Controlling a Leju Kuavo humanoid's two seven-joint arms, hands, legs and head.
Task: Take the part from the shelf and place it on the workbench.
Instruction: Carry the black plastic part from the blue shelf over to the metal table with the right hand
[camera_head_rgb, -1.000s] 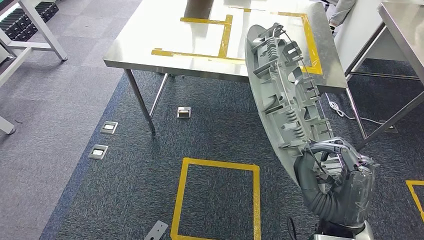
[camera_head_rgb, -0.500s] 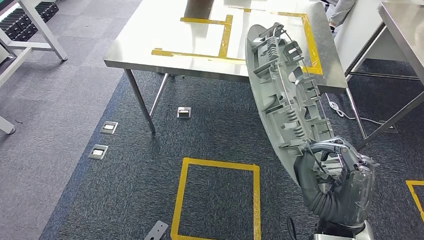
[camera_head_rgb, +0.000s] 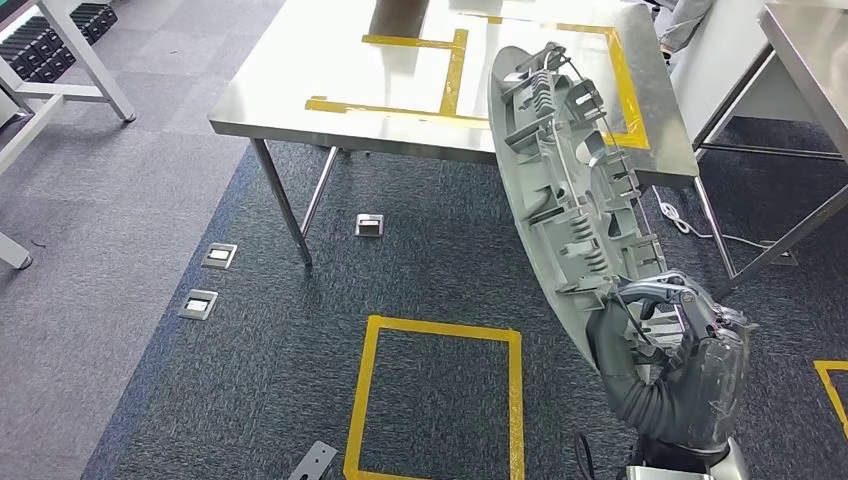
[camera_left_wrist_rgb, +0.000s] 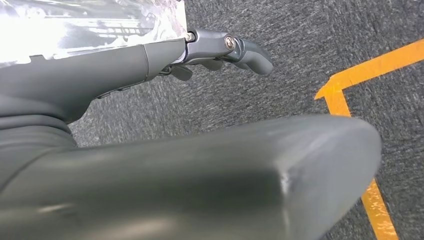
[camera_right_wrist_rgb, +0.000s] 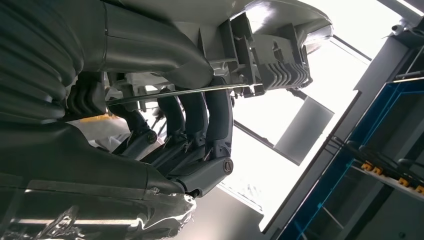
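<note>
Right hand (camera_head_rgb: 672, 372) is seen at the near right of the head view, raised in front of the body, fingers (camera_head_rgb: 690, 300) curled round the lower end of the part (camera_head_rgb: 575, 195), thumb pressed against its ribbed inner side. In the right wrist view the dark fingers (camera_right_wrist_rgb: 197, 117) are wrapped over a thin metal rod and the ribbed inner structure of the part (camera_right_wrist_rgb: 270, 55), so a firm grasp is shown

The part is a long grey moulded plastic panel, curved, with ribs and clips on the side facing right. It is held near upright, leaning slightly left at the top; its upper end is seen in front of the right portion of the workbench (camera_head_rgb: 330, 80), its lower end is in the hand, above the carpet. Whether it touches the bench edge cannot be told; it is carried by the hand, not laid on the top

Left hand (camera_left_wrist_rgb: 200, 55) is seen in the left wrist view above dark carpet and a yellow tape line (camera_left_wrist_rgb: 350, 95); fingers (camera_left_wrist_rgb: 250, 50) are extended and slightly bent, thumb apart from them, nothing held

Workbench: steel top on metal legs, far centre, yellow tape outlines (camera_head_rgb: 450, 65) marked on it. A yellow tape square (camera_head_rgb: 435, 395) is marked on the carpet near centre, floor sockets (camera_head_rgb: 215, 256) to its left. A second steel table (camera_head_rgb: 810, 50) stands at far right
</note>
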